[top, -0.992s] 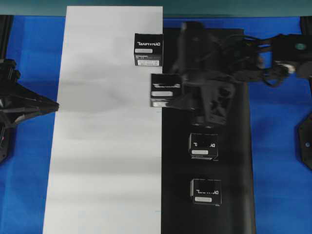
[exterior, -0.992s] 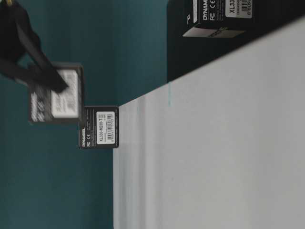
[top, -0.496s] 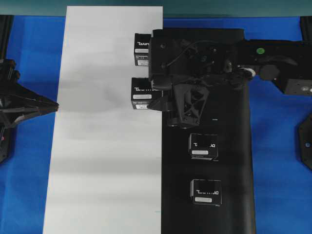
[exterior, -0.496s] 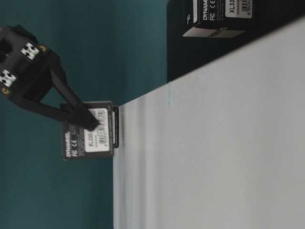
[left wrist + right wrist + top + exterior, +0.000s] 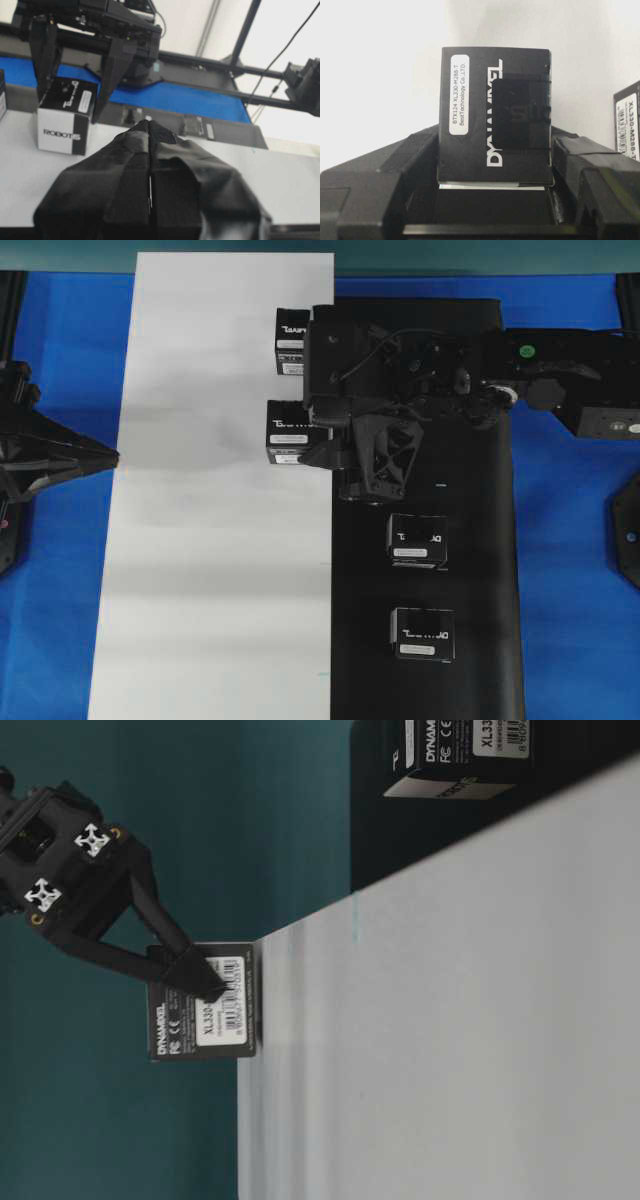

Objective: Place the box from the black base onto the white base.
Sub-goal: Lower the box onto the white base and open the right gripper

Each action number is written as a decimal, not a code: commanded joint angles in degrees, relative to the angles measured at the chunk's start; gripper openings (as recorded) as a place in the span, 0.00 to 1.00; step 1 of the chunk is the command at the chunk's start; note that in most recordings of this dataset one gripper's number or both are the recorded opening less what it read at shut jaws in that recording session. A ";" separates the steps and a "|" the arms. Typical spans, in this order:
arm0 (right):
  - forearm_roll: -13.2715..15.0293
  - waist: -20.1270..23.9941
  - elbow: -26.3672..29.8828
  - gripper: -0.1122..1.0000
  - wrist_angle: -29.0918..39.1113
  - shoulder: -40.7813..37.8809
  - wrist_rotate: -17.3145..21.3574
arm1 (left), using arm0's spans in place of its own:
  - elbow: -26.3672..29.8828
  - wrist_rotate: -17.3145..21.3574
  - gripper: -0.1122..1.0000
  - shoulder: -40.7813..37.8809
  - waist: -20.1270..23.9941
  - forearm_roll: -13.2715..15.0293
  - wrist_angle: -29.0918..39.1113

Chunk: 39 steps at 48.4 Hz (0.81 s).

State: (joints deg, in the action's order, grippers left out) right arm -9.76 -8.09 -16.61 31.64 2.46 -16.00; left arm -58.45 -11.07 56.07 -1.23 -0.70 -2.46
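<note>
Right gripper [image 5: 300, 443] clamped on the box [image 5: 290, 432], fingers [image 5: 190, 972] pinching opposite sides. Box low over white base [image 5: 200, 540], just inside the edge nearest black base [image 5: 480, 590], next to another box [image 5: 291, 341] already on white. Prob. held upright, label up, to land flat; whether touching the sheet yet, can't tell. Two more boxes [image 5: 418, 539] on black base, further from white. Left gripper [image 5: 149, 150] parked off white base's far edge, fingers pressed together, empty. Arm hides much of black base; wrist view cuts off box bottom.

right pincer [image 5: 292, 440]: clamped on box [image 5: 290, 430] | left pincer [image 5: 149, 131]: jaws together, at left edge
</note>
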 commanded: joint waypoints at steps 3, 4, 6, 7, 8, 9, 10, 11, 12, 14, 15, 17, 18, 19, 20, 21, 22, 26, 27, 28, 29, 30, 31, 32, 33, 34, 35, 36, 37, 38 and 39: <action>-0.18 0.09 -0.53 0.56 -0.97 -0.18 0.09 | 1.67 -0.09 0.04 -0.18 -0.18 -0.18 0.09; -0.18 0.09 -0.62 0.56 -1.05 -0.26 0.09 | 1.67 -0.09 0.04 -0.18 -0.18 -0.18 0.26; -0.18 0.00 -0.79 0.56 -1.23 -0.18 0.09 | 1.67 -0.09 0.04 -0.18 -0.18 -0.09 0.35; -0.18 0.09 -0.88 0.56 -1.41 -0.26 0.09 | 1.67 -0.09 0.04 -0.18 -0.18 -0.09 0.44; -0.26 0.00 -0.97 0.56 -1.49 -0.26 0.09 | 1.67 -0.18 0.04 -0.18 -0.18 -0.18 0.44; -0.18 0.00 -0.97 0.56 -1.49 -0.26 0.09 | 1.76 -0.18 0.04 -0.18 -0.18 -0.09 0.53; -0.26 0.00 -0.97 0.56 -1.58 -0.18 0.09 | 1.67 -0.18 0.04 -0.18 -0.26 -0.09 0.53; -0.26 0.00 -1.14 0.56 -1.67 -0.26 0.09 | 1.67 -0.18 0.04 -0.18 -0.26 -0.09 0.53; -0.18 0.00 -1.14 0.56 -1.76 -0.26 0.09 | 1.67 -0.18 0.04 -0.18 -0.26 -0.09 0.53; -0.18 -0.09 -1.32 0.56 -1.76 -0.26 0.00 | 1.67 -0.18 0.04 -0.18 -0.35 -0.18 0.44; -0.18 -0.09 -1.32 0.56 -1.76 -0.26 0.00 | 1.67 -0.18 0.04 -0.18 -0.44 -0.18 0.44; -0.18 -0.09 -1.49 0.56 -1.76 -0.18 0.00 | 1.67 -0.18 0.04 -0.18 -0.44 -0.18 0.44; -0.18 0.00 -1.49 0.56 -1.67 -0.18 0.00 | 1.67 -0.18 0.04 -0.18 -0.44 -0.09 0.44; -0.18 -0.09 -1.58 0.56 -1.67 -0.18 0.00 | 1.67 -0.18 0.04 -0.18 -0.44 -0.09 0.44; -0.26 -0.09 -1.58 0.56 -1.58 -0.18 0.00 | 1.67 -0.18 0.04 -0.18 -0.44 -0.18 0.44; -0.26 -0.09 -1.76 0.56 -1.49 -0.18 0.00 | 1.67 -0.18 0.04 -0.18 -0.53 -0.18 0.44; -0.26 -0.09 -1.76 0.56 -1.49 -0.18 0.00 | 1.67 -0.18 0.04 -0.18 -0.53 -0.18 0.53; -0.18 -0.09 -1.85 0.56 -1.49 -0.09 0.00 | 1.67 -0.18 0.04 -0.18 -0.53 -0.09 0.44; -0.26 -0.09 -1.93 0.56 -1.49 -0.09 0.00 | 1.67 -0.18 0.04 -0.18 -0.62 -0.18 0.44; -0.18 -0.09 -1.93 0.56 -1.49 -0.09 0.00 | 1.67 -0.18 0.04 -0.18 -0.62 -0.18 0.44; -0.26 -0.09 -1.93 0.56 -1.49 -0.09 0.09 | 1.67 -0.18 0.04 -0.18 -0.53 -0.18 0.44; -0.26 0.00 -1.93 0.56 -1.49 -0.09 0.09 | 1.67 -0.18 0.04 -0.18 -0.62 -0.09 0.44; -0.26 -0.09 -1.93 0.56 -1.49 -0.09 0.00 | 1.76 -0.18 0.04 -0.18 -0.53 -0.18 0.53; -0.18 -0.09 -1.93 0.56 -1.49 -0.09 0.09 | 1.67 -0.18 0.04 -0.18 -0.62 -0.18 0.44; -0.18 -0.09 -1.93 0.56 -1.49 -0.09 0.09 | 1.67 -0.18 0.04 -0.18 -0.53 -0.09 0.44; -0.18 -0.09 -1.93 0.56 -1.49 -0.09 0.09 | 1.76 -0.18 0.04 -0.18 -0.62 -0.09 0.53; -0.26 0.00 -1.93 0.56 -1.49 0.00 0.00 | 1.67 -0.18 0.04 -0.18 -0.62 -0.09 0.44; -0.18 0.00 -1.93 0.56 -1.49 -0.09 0.00 | 1.67 -0.18 0.04 -0.18 -0.53 -0.18 0.53; -0.26 0.00 -1.85 0.56 -1.41 -0.09 0.00 | 1.67 -0.18 0.04 -0.18 -0.53 -0.18 0.53; -0.18 0.00 -1.93 0.56 -1.41 -0.09 0.00 | 1.67 -0.18 0.04 -0.18 -0.62 -0.18 0.44; -0.26 0.00 -1.93 0.56 -1.41 -0.09 0.00 | 1.67 -0.18 0.04 -0.18 -0.53 -0.09 0.44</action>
State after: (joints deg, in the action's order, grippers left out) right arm -9.84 -8.35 -18.46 30.32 2.72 -16.00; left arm -58.36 -11.16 56.07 -1.67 -0.70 -1.67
